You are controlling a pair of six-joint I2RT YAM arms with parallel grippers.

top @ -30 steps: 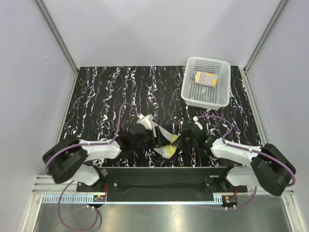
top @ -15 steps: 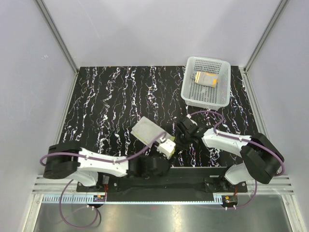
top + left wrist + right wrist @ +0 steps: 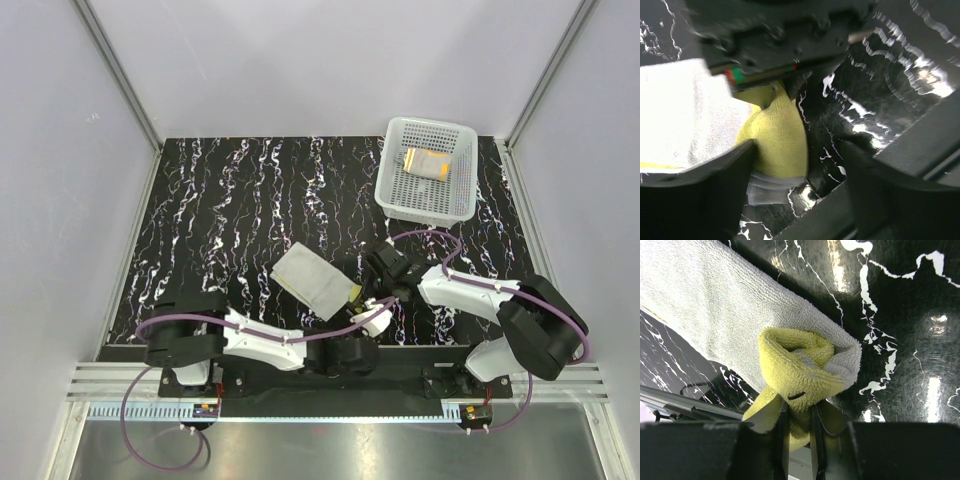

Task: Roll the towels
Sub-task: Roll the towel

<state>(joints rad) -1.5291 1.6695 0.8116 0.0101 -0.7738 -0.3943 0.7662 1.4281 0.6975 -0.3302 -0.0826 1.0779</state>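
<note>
We see the yellow towel [image 3: 308,282] lying near the front middle of the table [image 3: 220,200], grey-white reverse up and mostly flat. One corner is gathered into a short, loose curl with the yellow face turned outward. The right gripper [image 3: 799,432] pinches this curl, its jaws narrow with yellow cloth pressed between them. We take this grip to anchor the start of the roll, so that the cloth can wind about itself rather than slide on the table.

The left gripper [image 3: 797,160] reaches across from the left, low and just beside the same corner. Its jaws stand wide and hold nothing, and the yellow edge lies between the two fingers. We judge that it is placed to take or steady the curl, though we cannot tell whether either finger touches the cloth.

The orange towel [image 3: 428,162] sits apart in the basket [image 3: 430,122] at the far right, as a compact bundle. We read it as already rolled and set aside. Most of the yellow towel is unrolled, so this roll is barely begun.
</note>
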